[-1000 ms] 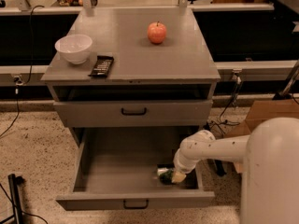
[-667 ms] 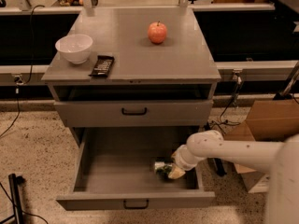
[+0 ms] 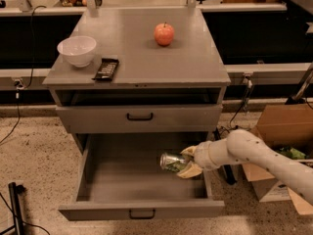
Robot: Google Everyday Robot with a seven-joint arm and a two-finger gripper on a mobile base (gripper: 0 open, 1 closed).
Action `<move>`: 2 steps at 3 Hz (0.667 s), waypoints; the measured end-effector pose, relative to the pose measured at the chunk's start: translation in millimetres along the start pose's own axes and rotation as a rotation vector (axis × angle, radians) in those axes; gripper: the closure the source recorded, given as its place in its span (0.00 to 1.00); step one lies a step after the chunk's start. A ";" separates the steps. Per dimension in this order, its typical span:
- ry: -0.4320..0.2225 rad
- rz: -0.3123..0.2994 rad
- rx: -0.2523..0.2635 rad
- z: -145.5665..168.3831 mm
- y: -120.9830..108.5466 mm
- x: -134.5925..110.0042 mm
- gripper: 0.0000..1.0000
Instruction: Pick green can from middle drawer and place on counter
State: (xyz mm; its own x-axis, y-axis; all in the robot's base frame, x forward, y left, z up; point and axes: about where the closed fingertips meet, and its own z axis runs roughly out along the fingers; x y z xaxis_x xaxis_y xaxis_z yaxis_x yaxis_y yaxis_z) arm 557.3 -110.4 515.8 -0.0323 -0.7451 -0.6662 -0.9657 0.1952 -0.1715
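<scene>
Now sitting higher than a moment ago, the green can (image 3: 171, 161) lies sideways over the smooth grey floor of the open middle drawer (image 3: 122, 180). It is pinched in the claw (image 3: 182, 163) between pale, rounded fingers (image 3: 190, 171), with its shiny silver end facing left. The speckled white arm (image 3: 254, 153) reaches in from the right. On the matte grey desk (image 3: 142, 58), the round red apple (image 3: 164, 34), glossy white bowl (image 3: 77, 50) and flat black rectangular object (image 3: 106, 68) have not moved.
</scene>
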 end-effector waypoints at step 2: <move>0.090 -0.239 0.002 -122.1 -27.0 -46.2 1.00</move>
State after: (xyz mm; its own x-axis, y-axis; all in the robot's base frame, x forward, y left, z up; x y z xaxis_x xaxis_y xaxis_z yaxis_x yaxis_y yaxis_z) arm 553.4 -159.1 639.8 0.1736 -0.8241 -0.5393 -0.9482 0.0081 -0.3175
